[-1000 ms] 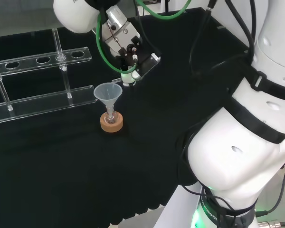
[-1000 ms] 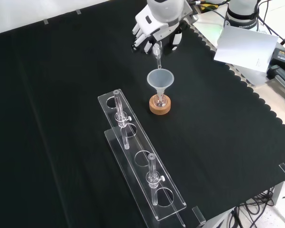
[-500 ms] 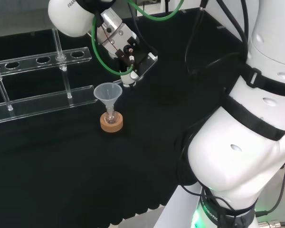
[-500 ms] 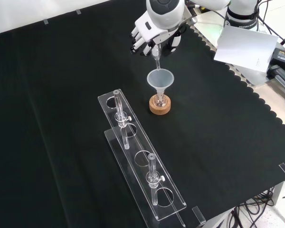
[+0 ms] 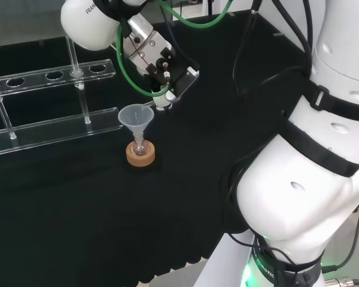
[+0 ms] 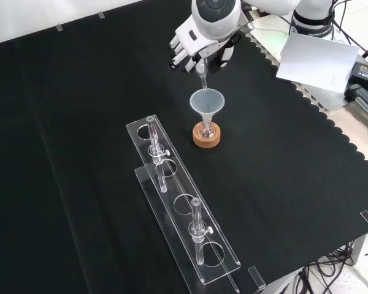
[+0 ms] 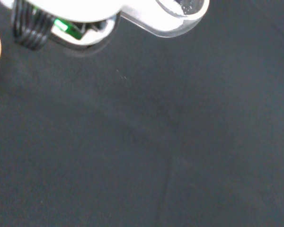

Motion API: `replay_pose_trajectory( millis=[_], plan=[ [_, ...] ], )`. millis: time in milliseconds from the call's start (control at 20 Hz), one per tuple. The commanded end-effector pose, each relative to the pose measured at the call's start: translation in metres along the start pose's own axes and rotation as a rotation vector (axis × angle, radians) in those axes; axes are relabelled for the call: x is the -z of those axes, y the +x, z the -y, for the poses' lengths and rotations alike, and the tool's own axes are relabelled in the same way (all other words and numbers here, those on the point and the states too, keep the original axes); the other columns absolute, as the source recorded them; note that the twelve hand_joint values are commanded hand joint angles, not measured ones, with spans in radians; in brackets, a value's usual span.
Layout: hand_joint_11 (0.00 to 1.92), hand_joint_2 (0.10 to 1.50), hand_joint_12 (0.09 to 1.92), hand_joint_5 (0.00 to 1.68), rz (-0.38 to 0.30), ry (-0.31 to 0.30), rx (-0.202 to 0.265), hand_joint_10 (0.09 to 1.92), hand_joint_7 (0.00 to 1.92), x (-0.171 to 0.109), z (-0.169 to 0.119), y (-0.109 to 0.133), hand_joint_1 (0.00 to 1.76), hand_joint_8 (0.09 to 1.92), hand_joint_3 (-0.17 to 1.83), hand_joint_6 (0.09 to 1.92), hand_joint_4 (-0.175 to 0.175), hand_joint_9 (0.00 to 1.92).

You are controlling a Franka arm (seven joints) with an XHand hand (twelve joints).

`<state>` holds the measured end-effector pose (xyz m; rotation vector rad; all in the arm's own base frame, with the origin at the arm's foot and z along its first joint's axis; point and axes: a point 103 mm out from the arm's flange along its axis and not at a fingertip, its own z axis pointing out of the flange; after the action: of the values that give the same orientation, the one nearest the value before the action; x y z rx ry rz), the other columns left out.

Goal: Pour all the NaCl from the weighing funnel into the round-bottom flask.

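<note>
Hand (image 6: 199, 38) about as high as before; black cloth (image 6: 80, 153).

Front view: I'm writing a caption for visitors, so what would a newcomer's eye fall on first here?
Probably the robot hand at the top of the front view, tilting a clear weighing funnel over the plastic funnel. That funnel sits in a small round-bottom flask on a cork ring mid-cloth. Below and left of it lies a clear tube rack.
</note>
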<state>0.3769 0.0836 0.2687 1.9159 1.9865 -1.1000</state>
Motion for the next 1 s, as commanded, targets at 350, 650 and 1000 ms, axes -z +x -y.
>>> replay_pose_trajectory(
  millis=[350,650,1000],
  plan=[
    [0.81,0.65,1.04,1.30,0.059,0.015,-0.011,0.41,0.44,0.0061,-0.0008,0.0082,1.13,0.71,0.64,0.63,0.175,0.86],
    [0.81,0.65,1.04,1.29,0.063,0.014,-0.003,0.41,0.44,0.0115,-0.0009,0.0109,1.13,0.71,0.64,0.63,0.175,0.86],
    [0.81,0.65,1.03,1.29,0.064,0.018,0.000,0.41,0.44,0.0103,-0.0017,0.0100,1.13,0.71,0.64,0.63,0.175,0.86]
  ],
)
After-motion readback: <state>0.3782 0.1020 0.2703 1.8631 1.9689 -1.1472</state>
